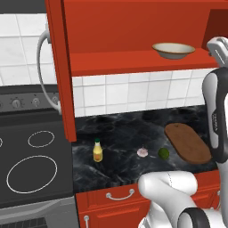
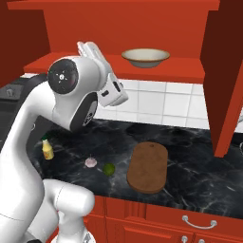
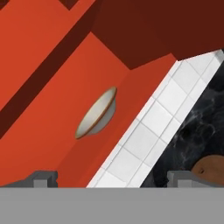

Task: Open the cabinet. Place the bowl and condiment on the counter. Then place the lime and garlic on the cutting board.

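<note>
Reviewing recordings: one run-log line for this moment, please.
cabinet: open | bowl: on shelf | condiment: on counter | gripper: open, facing bowl

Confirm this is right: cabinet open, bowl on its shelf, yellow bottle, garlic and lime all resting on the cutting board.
Not quite. In the left base view the yellow bottle, garlic and lime sit on the black counter, beside the cutting board. The cabinet is open, bowl on its shelf.

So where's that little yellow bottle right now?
The yellow bottle stands upright on the black counter, near the stovetop. The garlic and lime sit further along, toward the cutting board.
</note>
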Robot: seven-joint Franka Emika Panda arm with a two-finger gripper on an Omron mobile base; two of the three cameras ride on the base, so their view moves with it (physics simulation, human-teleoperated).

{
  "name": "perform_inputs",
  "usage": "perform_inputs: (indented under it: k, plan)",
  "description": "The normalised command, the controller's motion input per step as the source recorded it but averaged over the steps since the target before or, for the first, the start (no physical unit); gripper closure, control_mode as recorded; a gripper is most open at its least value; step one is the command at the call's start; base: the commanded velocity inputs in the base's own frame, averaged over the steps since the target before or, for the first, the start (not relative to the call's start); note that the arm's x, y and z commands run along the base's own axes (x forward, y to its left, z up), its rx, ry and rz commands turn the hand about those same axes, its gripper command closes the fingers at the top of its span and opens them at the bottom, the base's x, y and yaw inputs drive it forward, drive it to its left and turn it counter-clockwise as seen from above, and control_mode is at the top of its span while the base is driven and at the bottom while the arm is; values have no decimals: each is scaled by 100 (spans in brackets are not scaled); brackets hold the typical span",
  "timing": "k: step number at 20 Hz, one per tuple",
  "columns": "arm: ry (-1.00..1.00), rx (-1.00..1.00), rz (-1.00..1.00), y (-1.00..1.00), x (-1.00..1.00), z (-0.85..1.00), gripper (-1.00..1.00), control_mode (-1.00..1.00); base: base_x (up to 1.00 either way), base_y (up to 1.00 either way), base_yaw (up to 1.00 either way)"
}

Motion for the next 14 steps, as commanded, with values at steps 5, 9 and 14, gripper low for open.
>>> perform_inputs:
  k: [5, 9, 14]
  plan:
    - [0, 0, 0, -5, 14, 4, -100, -100, 0, 0, 0]
    - [0, 0, 0, 0, 16, 1, -100, -100, 0, 0, 0]
    - [0, 0, 2, 0, 16, 0, -100, -100, 0, 0, 0]
